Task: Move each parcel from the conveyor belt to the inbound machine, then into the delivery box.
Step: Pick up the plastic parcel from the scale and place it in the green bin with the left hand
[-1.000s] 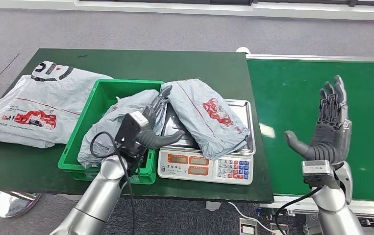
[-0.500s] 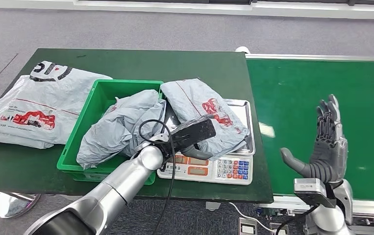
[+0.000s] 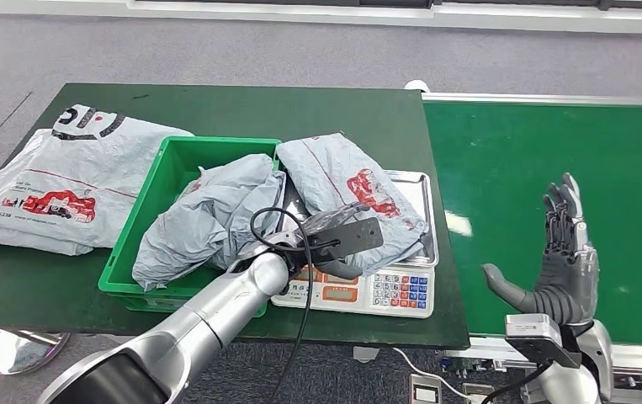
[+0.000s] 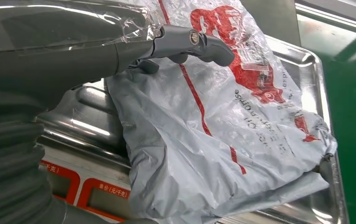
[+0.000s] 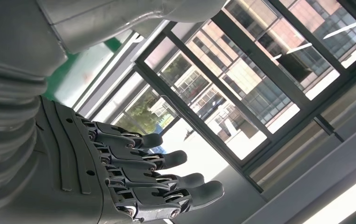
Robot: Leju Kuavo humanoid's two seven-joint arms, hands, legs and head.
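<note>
A grey parcel with red print (image 3: 347,187) (image 4: 222,116) lies on the steel tray (image 3: 418,195) (image 4: 306,65) of the inbound machine, a scale with a keypad (image 3: 359,290). My left hand (image 3: 344,240) reaches across the parcel's near edge. Its thumb (image 4: 199,41) sits over one end of the parcel and a dark fingertip (image 4: 327,167) shows by the red print; the parcel still lies flat. A second grey parcel (image 3: 208,220) is slumped in the green delivery box (image 3: 159,181). My right hand (image 3: 563,263) (image 5: 120,172) is raised over the conveyor belt (image 3: 536,151), fingers spread and holding nothing.
A large grey parcel (image 3: 52,181) lies on the dark green table (image 3: 241,109) left of the box. The scale stands at the table's front right, next to the belt. A black cable loops over my left forearm (image 3: 271,223).
My left arm has swung right from the box, and its hand now lies over the parcel on the scale. My right hand has sunk a little toward me.
</note>
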